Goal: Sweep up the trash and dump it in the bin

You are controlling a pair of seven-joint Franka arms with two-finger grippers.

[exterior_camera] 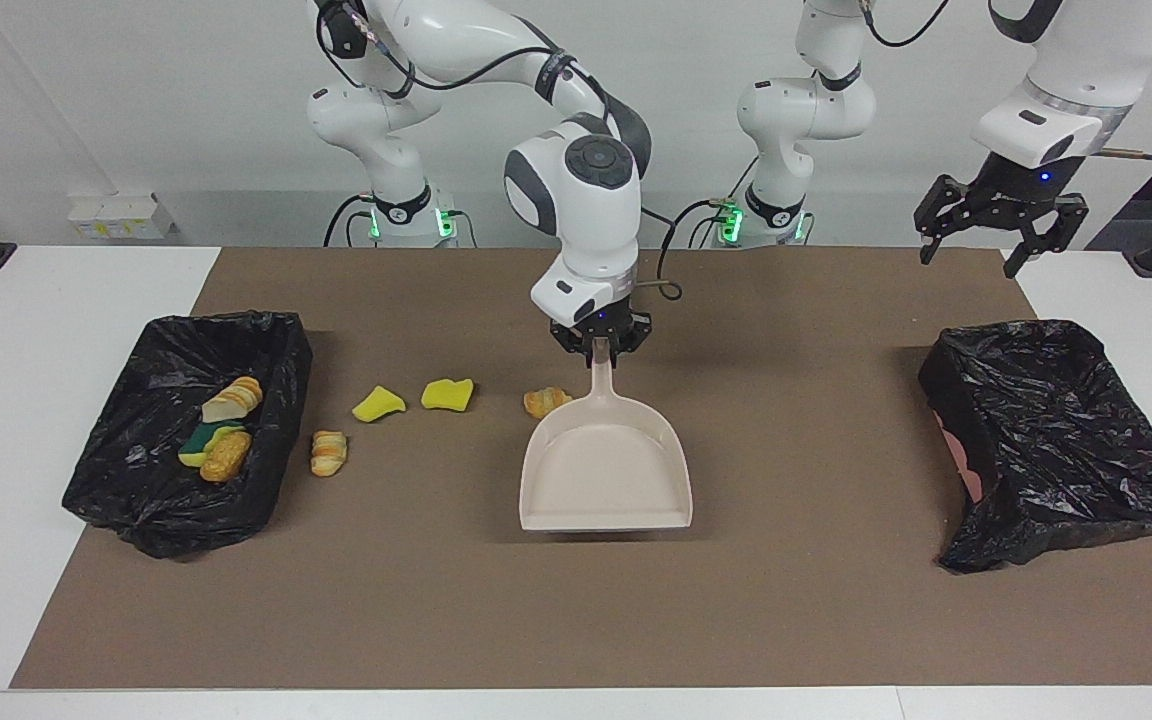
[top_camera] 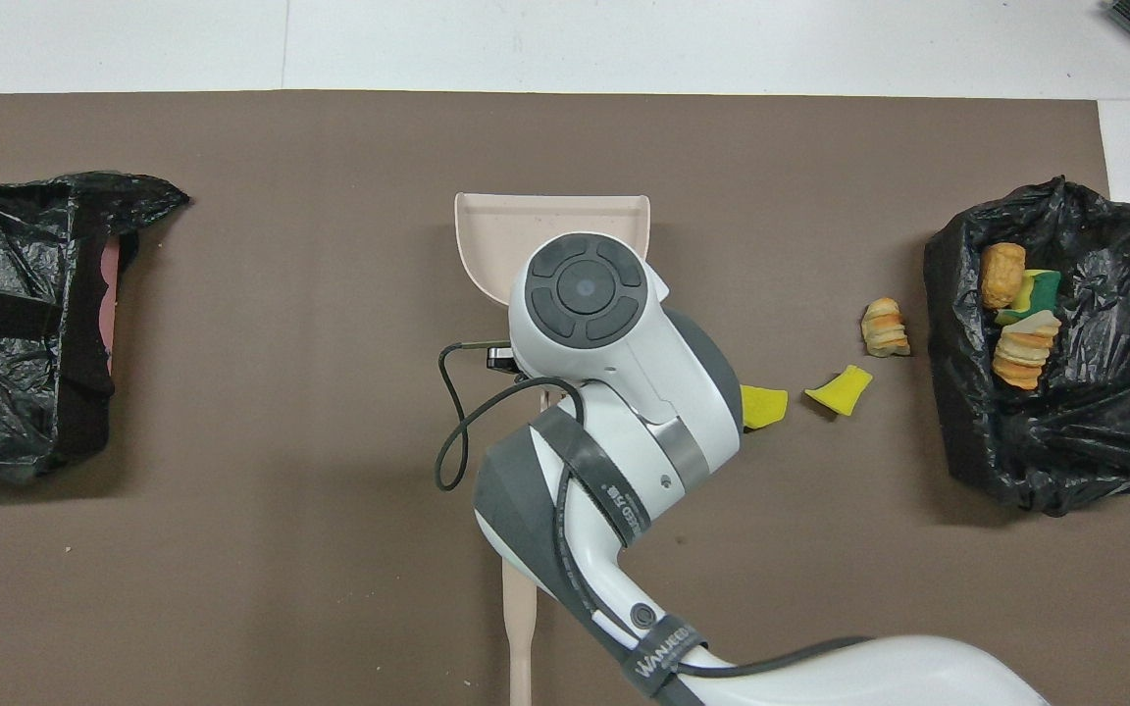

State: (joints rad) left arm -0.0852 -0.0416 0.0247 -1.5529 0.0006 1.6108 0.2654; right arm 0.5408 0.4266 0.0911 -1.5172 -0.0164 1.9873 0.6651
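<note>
Brown mat (exterior_camera: 786, 600); brush (top_camera: 518, 628), apparently arm-hidden.

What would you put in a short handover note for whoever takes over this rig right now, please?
Right gripper: shut on the dustpan handle, pan at mid-mat.
Left gripper: open, waiting above the left arm's end, holding nothing.
Done: three pieces in the bin at the right arm's end.
Left: two yellow sponge chunks and two bread pieces lie on the mat between that bin and the pan. The brush lies nearer the robots, untouched. The second bin holds no trash that shows.
</note>
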